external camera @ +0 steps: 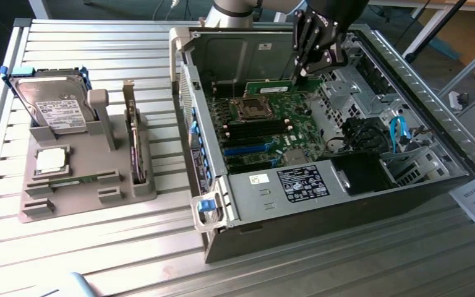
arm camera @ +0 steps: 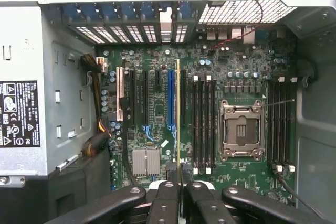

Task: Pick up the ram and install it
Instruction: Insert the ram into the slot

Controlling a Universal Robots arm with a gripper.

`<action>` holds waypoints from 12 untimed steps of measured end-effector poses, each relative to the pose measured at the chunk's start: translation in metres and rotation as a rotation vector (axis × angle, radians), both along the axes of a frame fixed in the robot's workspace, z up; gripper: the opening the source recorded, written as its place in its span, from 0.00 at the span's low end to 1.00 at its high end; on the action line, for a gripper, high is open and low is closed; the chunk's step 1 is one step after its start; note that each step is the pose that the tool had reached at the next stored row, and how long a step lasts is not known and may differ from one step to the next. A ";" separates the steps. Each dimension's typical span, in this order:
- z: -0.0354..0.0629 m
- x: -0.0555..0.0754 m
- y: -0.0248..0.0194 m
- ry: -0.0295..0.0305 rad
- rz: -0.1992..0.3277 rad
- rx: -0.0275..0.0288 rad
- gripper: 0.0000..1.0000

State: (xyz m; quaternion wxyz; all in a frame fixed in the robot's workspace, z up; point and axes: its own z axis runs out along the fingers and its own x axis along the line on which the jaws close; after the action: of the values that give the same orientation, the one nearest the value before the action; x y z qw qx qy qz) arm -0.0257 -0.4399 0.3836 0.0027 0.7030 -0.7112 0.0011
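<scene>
Hand (arm camera: 180,174) nearest us in wrist view, clenched on ram (arm camera: 178,108). We see ram edge-on, over motherboard (arm camera: 157,129), lined up between blue slot (arm camera: 170,100) and black memory slots (arm camera: 202,124). In exterior view, ram held level inside open computer case (external camera: 237,52), beyond CPU socket (external camera: 254,109). Case sits on slatted tabletop (external camera: 97,247). Whether ram touches board, we cannot tell.

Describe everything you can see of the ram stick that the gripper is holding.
The ram is a long, narrow, thin green board, held on edge above the motherboard inside the open computer case, near the processor socket. The shut gripper pinches it partway along. In the wrist view it appears edge-on as a thin pale line running away from the gripper. Whether it touches a slot, I cannot tell.
</scene>
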 end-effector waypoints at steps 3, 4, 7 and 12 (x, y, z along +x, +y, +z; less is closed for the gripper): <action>-0.0015 0.000 0.0043 0.0000 0.000 0.0000 0.12; -0.0019 0.000 0.0053 0.0000 0.000 0.0000 0.12; -0.0033 0.000 0.0076 0.0000 0.000 0.0001 0.12; -0.0084 0.000 0.0146 0.0000 0.000 0.0000 0.12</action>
State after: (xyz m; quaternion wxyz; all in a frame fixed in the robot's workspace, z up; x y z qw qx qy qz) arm -0.0257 -0.4253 0.3752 0.0027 0.7031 -0.7111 0.0011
